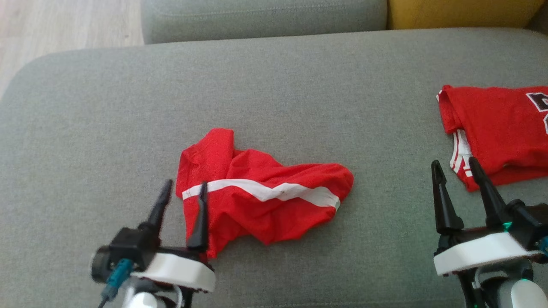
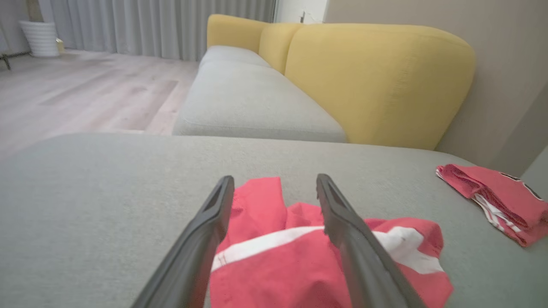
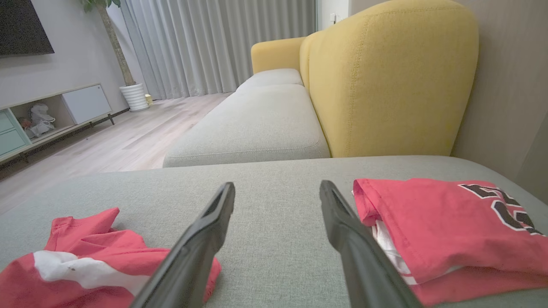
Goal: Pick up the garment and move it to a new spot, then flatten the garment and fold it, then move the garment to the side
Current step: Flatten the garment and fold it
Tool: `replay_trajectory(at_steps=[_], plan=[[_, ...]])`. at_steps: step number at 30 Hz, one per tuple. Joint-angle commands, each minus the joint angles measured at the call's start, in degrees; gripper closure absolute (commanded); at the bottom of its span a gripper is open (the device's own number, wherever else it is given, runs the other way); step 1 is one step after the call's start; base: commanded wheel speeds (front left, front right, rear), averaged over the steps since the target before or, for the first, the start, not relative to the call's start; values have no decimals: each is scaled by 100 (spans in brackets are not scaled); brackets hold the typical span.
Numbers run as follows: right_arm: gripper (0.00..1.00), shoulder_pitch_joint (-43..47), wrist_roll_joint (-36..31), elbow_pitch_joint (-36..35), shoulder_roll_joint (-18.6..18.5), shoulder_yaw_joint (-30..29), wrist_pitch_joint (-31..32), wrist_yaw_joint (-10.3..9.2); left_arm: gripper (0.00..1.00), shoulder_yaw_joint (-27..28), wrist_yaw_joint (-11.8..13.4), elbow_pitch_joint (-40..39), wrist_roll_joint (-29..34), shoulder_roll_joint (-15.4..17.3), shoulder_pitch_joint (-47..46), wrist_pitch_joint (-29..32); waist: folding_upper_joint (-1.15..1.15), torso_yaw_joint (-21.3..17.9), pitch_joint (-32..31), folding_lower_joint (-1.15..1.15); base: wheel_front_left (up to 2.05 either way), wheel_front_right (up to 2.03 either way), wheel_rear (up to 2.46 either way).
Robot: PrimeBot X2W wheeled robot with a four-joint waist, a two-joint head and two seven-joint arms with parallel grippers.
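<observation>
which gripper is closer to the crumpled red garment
Left. The left gripper is at the left edge of the crumpled garment, one finger overlapping it; the right gripper is off to its right, beside the folded red shirt.

Grey cushion (image 1: 274,85) carries 2 obstructions. A crumpled red garment (image 1: 261,192) lies centre-front, its left edge at the spread fingers of the left gripper (image 1: 186,183). A folded red shirt (image 1: 501,132) occupies the right edge, just beyond the open right gripper (image 1: 454,161). Bare fabric between the 2 items, across the far half and at the left end, gives free passage. A yellow backrest (image 1: 462,13) bounds the far right corner.
</observation>
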Motion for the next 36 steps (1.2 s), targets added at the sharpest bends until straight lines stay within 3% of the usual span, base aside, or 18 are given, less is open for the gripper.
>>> replay_trajectory(at_steps=[1, 6, 14, 31, 36], plan=[[0, -52, -63, -239, -31, 141, 19, 39, 0, 264, 73, -227, 85, 60, -227, -66, 0, 18, -40, 0, 0, 0, 0], [0, 28, -158, -262, -31, 167, 28, 39, 0, 520, 277, -203, 314, 262, -256, -69, 0, 24, -170, 0, 0, 0, 0], [0, 222, -209, -291, -31, 145, 39, 39, 0, 577, 223, -58, 369, 660, -80, 131, 0, -22, -295, 0, 0, 0, 0], [0, 255, -98, -349, -31, 73, 41, 39, 0, 562, 198, -105, 173, 682, 11, 212, 0, -15, -268, 0, 0, 0, 0], [0, 181, -54, -353, -31, 86, 41, 39, 0, 434, -114, 147, -101, 639, -278, 588, 0, 5, -98, 0, 0, 0, 0]])
